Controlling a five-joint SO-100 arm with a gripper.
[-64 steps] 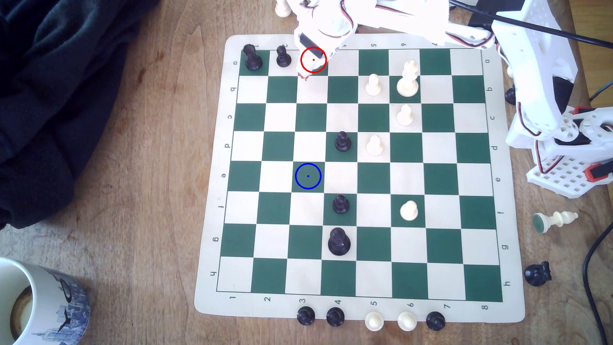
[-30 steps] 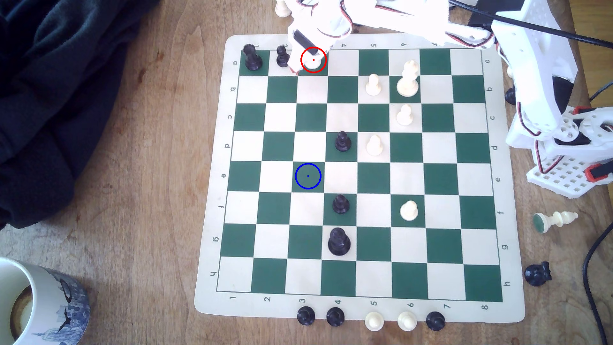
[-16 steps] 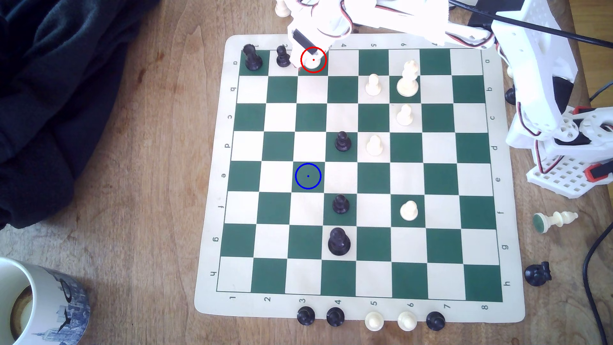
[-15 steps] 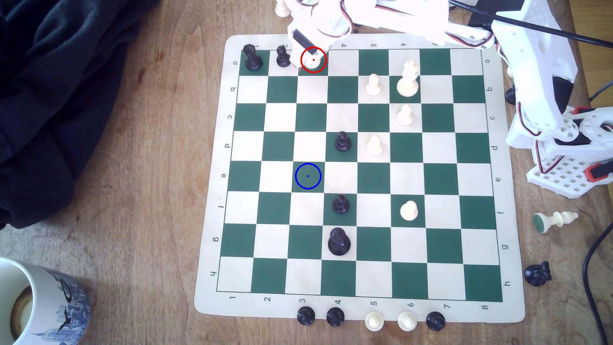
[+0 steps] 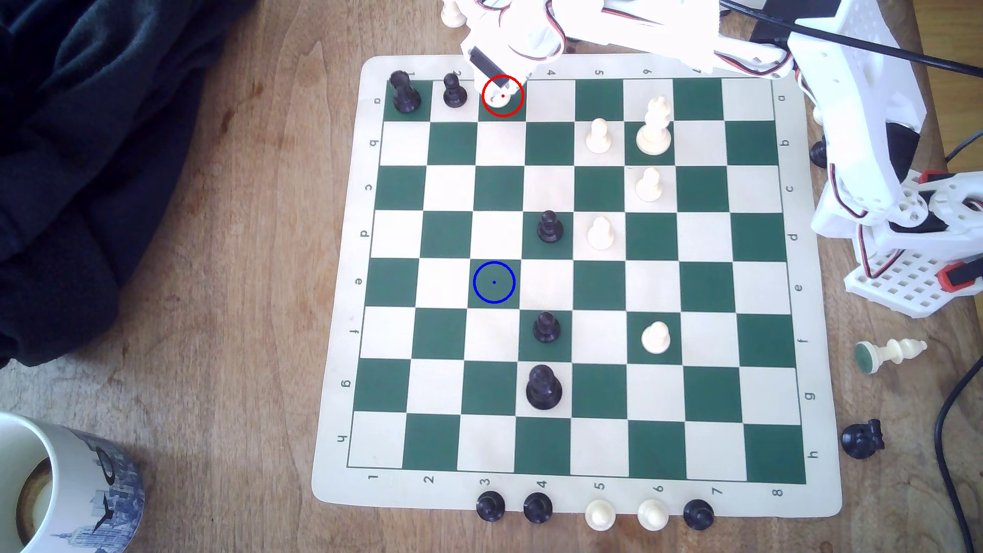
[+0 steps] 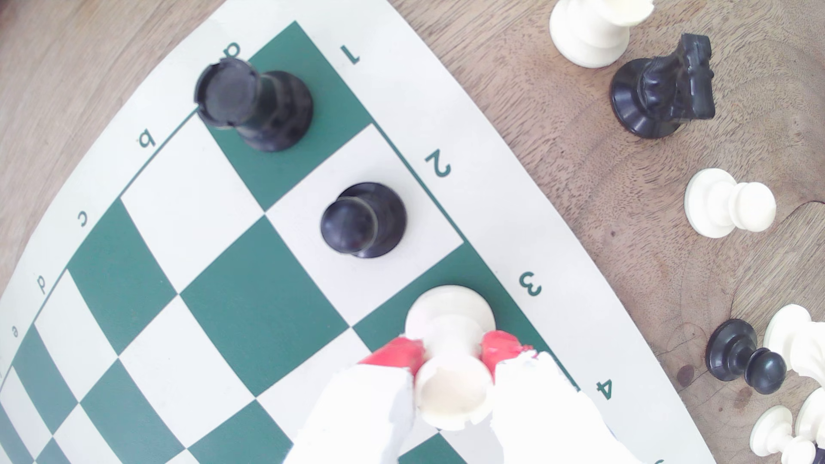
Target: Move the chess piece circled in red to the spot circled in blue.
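In the exterior view the arm runs off the top edge and, washed out by glare, covers most of the chess piece at the board's far edge; whether its base touches the board cannot be told. A mug is cut by the bottom left corner, a dark cloth by the left edge. In the wrist view the white pieces beside the board run out of the picture
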